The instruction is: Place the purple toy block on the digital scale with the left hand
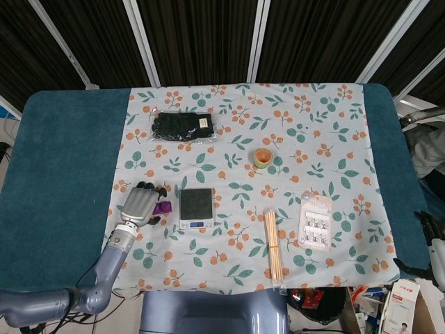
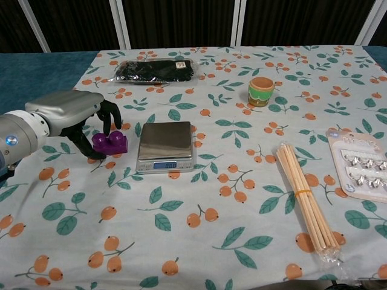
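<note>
The purple toy block (image 2: 112, 144) lies on the flowered cloth just left of the digital scale (image 2: 165, 145). My left hand (image 2: 72, 116) reaches in from the left. Its dark fingers (image 2: 109, 119) curve over the block's top and far side, and its thumb sits by the near left corner. The block still rests on the cloth. From the head view, the left hand (image 1: 141, 206) covers part of the block (image 1: 165, 207) beside the scale (image 1: 196, 208). My right hand (image 1: 425, 243) shows only partly, off the table's right edge, with its fingers spread and holding nothing.
A bagged pair of black gloves (image 2: 156, 70) lies at the back left. A small orange pot (image 2: 261, 91) stands behind the scale to the right. A bundle of wooden sticks (image 2: 305, 199) and a card of small parts (image 2: 363, 171) lie at the right.
</note>
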### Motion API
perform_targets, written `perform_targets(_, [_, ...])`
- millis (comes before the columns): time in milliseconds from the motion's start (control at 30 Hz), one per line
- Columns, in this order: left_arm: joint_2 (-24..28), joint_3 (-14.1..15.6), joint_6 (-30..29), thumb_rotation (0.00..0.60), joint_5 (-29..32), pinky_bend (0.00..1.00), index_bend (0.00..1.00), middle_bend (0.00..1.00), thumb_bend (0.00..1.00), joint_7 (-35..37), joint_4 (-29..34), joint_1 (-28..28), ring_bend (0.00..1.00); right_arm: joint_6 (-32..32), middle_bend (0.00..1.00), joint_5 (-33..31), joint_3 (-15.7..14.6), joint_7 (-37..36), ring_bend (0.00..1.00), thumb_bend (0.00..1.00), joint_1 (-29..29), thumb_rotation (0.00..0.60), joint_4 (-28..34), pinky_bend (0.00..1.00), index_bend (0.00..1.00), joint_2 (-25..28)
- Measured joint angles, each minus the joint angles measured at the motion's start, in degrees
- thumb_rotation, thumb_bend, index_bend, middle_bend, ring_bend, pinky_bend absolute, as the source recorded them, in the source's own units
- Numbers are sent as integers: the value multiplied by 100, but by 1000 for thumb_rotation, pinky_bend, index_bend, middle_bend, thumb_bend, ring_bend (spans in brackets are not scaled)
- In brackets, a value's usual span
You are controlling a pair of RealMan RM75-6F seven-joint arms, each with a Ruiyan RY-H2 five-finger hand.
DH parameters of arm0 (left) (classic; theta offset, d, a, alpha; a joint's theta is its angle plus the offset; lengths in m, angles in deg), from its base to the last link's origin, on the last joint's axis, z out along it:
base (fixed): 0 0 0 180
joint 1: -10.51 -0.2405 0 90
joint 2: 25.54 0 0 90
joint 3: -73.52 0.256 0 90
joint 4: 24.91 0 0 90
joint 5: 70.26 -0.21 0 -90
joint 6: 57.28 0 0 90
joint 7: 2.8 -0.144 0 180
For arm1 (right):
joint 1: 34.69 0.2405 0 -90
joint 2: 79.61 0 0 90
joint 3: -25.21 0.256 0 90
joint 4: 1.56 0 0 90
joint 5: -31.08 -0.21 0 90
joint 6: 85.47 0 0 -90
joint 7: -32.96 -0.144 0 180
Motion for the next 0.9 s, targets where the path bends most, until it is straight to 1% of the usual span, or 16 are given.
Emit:
perform_targets(167, [-35,12,14,600,-25,230,389,474,221,-33,-54,15,256,-11,23,-6,0,-8,152,91,2,600,8,191,0,7])
perform_targets(467, [-5,88,194,600,-21,230,392,472,226,-125,-117,65,257,-28,23,-11,-5,-35,153,91,0,600,11,193,0,22])
perform_targets(667, [35,74,286,600,-1,231,418,504,300,-84,-103,99,268,-36,22,-10,-10,-41,153,92,0,600,15,192,0,26])
perform_targets(900, [115,47,300,600,-68,231,423,509,323,16,53,107,269,-37,23,-5,-12,-45,152,91,0,600,15,192,0,28])
